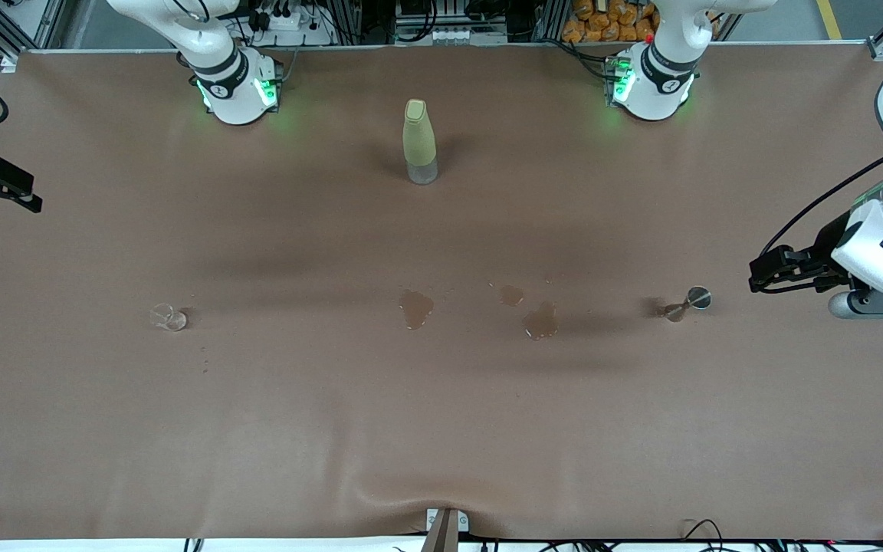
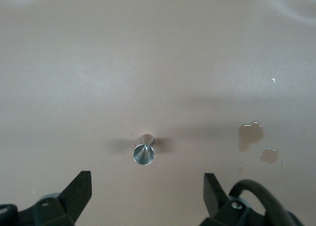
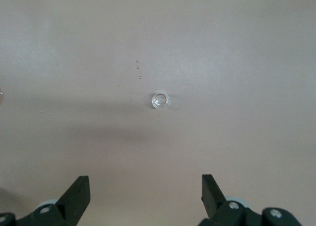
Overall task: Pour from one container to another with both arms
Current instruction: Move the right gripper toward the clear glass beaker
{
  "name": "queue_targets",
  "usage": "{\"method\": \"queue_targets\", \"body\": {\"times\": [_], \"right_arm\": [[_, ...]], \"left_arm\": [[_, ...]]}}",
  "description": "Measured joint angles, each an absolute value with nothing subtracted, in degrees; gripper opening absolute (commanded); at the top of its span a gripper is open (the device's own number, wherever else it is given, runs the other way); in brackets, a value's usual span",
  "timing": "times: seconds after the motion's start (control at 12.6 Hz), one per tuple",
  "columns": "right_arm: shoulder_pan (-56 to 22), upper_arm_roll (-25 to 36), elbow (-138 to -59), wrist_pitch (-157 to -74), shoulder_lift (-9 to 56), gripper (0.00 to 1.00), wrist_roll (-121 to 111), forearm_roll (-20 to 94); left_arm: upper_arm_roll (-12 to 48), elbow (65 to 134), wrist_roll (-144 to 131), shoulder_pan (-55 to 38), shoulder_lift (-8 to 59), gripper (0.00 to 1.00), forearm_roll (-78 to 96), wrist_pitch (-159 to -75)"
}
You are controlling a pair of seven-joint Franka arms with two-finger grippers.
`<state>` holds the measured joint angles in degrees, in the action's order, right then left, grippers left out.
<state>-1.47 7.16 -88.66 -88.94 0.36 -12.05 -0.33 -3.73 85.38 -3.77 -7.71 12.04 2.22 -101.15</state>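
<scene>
You had both arms parked at the ends of the brown desk [image 1: 441, 429], neither carrying anything. The left gripper [image 2: 143, 189] hung with its fingers spread wide and empty, with the small silver hourglass-shaped metal jigger [image 1: 688, 302] standing near it. The right gripper [image 3: 143, 189] was equally wide and empty, and its wrist view looked at the tiny clear glass cup [image 1: 168, 316]. Puddles [image 1: 416, 308] lay between the two vessels. Both were light and small, so, in my judgement, a slightly off-centre closing could have tipped either, and wet metal could have slipped
</scene>
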Motion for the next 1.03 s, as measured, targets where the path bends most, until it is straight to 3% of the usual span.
{"method": "queue_targets", "body": {"times": [0.71, 1.03], "right_arm": [[-0.83, 7.59, -90.1, -89.66, 1.58, 1.0, -15.22, 2.58], [5.94, 8.37, -90.65, -90.65, 5.68, 1.0, -25.5, 10.59]], "left_arm": [[-3.58, 85.34, -3.77, -7.72, 11.94, 1.0, 2.22, -101.15], [-3.48, 85.33, -3.77, -7.75, 11.76, 1.0, 2.22, -101.15]]}}
